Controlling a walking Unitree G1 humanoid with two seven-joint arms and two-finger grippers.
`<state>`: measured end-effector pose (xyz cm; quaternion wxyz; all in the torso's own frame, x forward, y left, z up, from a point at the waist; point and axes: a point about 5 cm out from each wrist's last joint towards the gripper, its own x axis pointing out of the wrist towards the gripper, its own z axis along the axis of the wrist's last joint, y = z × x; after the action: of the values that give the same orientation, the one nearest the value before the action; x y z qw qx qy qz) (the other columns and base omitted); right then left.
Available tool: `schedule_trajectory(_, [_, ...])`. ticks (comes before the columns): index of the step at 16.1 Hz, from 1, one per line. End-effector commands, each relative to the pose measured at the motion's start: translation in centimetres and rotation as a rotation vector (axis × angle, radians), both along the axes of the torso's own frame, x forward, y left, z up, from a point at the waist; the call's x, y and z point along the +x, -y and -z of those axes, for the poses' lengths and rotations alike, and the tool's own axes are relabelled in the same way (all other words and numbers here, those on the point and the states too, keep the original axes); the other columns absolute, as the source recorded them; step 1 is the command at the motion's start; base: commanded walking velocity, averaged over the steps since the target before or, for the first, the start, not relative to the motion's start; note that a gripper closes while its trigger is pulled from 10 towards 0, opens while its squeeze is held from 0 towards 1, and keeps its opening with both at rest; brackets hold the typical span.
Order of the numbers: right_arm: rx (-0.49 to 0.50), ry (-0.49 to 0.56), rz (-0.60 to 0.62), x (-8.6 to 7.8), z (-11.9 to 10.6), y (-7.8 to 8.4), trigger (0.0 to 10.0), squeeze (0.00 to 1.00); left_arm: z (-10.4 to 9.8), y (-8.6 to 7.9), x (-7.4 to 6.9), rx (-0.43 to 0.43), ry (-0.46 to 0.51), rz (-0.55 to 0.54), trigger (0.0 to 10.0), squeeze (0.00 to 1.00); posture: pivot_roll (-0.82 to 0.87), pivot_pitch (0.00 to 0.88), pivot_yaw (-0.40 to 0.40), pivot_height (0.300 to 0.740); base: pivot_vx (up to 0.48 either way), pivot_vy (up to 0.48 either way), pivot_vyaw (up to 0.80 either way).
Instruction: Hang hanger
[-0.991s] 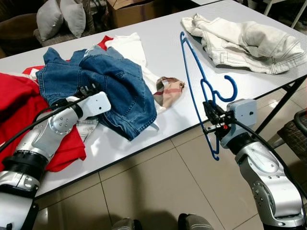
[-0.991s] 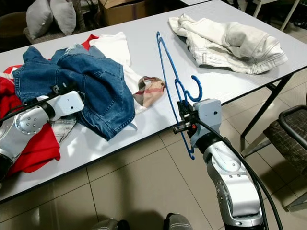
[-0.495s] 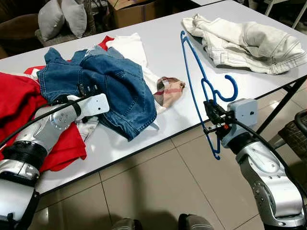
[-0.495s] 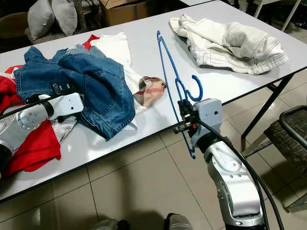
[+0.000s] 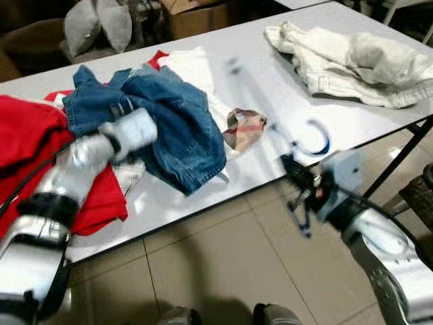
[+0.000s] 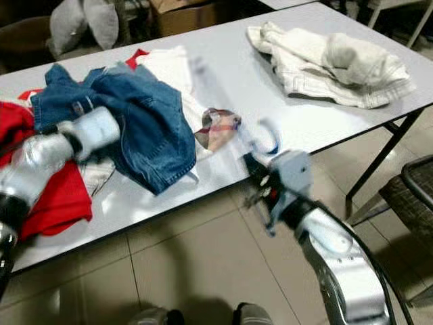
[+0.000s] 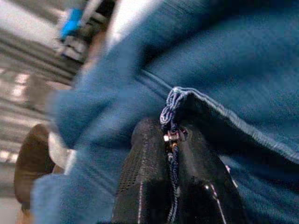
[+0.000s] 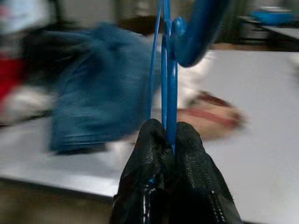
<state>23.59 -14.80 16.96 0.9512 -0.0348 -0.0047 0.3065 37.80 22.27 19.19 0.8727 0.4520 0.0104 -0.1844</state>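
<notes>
Thin blue plastic hanger (image 8: 167,70), upright, hook up, beside table edge, motion-blurred

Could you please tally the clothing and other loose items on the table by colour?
Blue: 2 (denim garment, hanger held by the right gripper)
Red: 1 (red garment)
White or cream: 2 (white shirt, cream trousers)
Plaid: 1 (small cloth)
Total: 6

White table (image 5: 223,196) on beige tiled floor (image 5: 216,271); grey cushions (image 5: 98,27) behind; chair (image 6: 413,196) at right.
</notes>
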Motion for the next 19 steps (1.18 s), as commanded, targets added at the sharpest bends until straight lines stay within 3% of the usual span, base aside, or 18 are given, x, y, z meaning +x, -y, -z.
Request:
schedule_trajectory(1, [0.008, -0.011, -0.087, -0.8, -0.4, -0.5, 10.0, 0.00, -2.3, -0.2, 0.5, -0.068, 0.067, -0.023, 0.0, 0.00, -0.13, 0.073, 0.108, 0.740, 0.000, 0.000, 0.00])
schedule_trajectory(3, [-0.043, -0.069, -0.212, -2.0, 0.0, -0.7, 10.0, 0.00, -6.5, -0.1, 1.5, -0.225, 0.192, -0.063, 0.0, 0.00, -0.13, 0.067, 0.112, 0.740, 0.000, 0.000, 0.00])
schedule_trajectory(5, [-0.056, -0.101, -0.263, -2.4, 0.2, -0.7, 10.0, 0.00, -8.9, -0.3, 1.9, -0.249, 0.244, -0.072, 0.0, 0.00, -0.13, 0.062, 0.114, 0.740, 0.000, 0.000, 0.00])
schedule_trajectory(7, [-0.071, -0.147, -0.330, -3.2, 0.6, -0.9, 10.0, 0.00, -9.9, 0.1, 2.0, -0.270, 0.236, -0.041, 0.0, 0.00, -0.13, 0.059, 0.115, 0.740, 0.000, 0.000, 0.00])
schedule_trajectory(9, [-0.094, -0.194, -0.386, -3.9, 1.1, -1.2, 10.0, 0.00, -10.1, 0.8, 2.0, -0.254, 0.204, 0.009, 0.0, 0.00, -0.13, 0.057, 0.118, 0.740, 0.000, 0.000, 0.00])
schedule_trajectory(11, [-0.126, -0.221, -0.395, -3.9, 1.8, -1.5, 10.0, 0.00, -9.1, 1.4, 2.0, -0.191, 0.146, 0.044, 0.0, 0.00, -0.13, 0.058, 0.122, 0.740, 0.000, 0.000, 0.00])
schedule_trajectory(12, [-0.141, -0.221, -0.353, -3.5, 2.1, -1.5, 10.0, 0.00, -8.8, 1.2, 2.0, -0.185, 0.151, 0.021, 0.0, 0.00, -0.13, 0.058, 0.124, 0.740, 0.000, 0.000, 0.00])
schedule_trajectory(13, [-0.187, -0.222, -0.240, -2.1, 2.6, -0.8, 10.0, 0.00, -8.9, 1.1, 2.0, -0.234, 0.153, 0.007, 0.0, 0.00, -0.13, 0.057, 0.124, 0.740, 0.000, 0.000, 0.00])
schedule_trajectory(14, [-0.192, -0.226, -0.223, -1.8, 2.7, -0.6, 10.0, 0.00, -8.9, 1.1, 2.0, -0.243, 0.150, 0.009, 0.0, 0.00, -0.13, 0.057, 0.123, 0.740, 0.000, 0.000, 0.00])
schedule_trajectory(19, [-0.247, -0.273, -0.457, -2.3, 2.7, -1.4, 10.0, 0.00, -11.4, 1.8, 2.0, -0.315, 0.170, 0.042, 0.0, 0.00, -0.12, 0.050, 0.114, 0.740, 0.000, 0.000, 0.00])
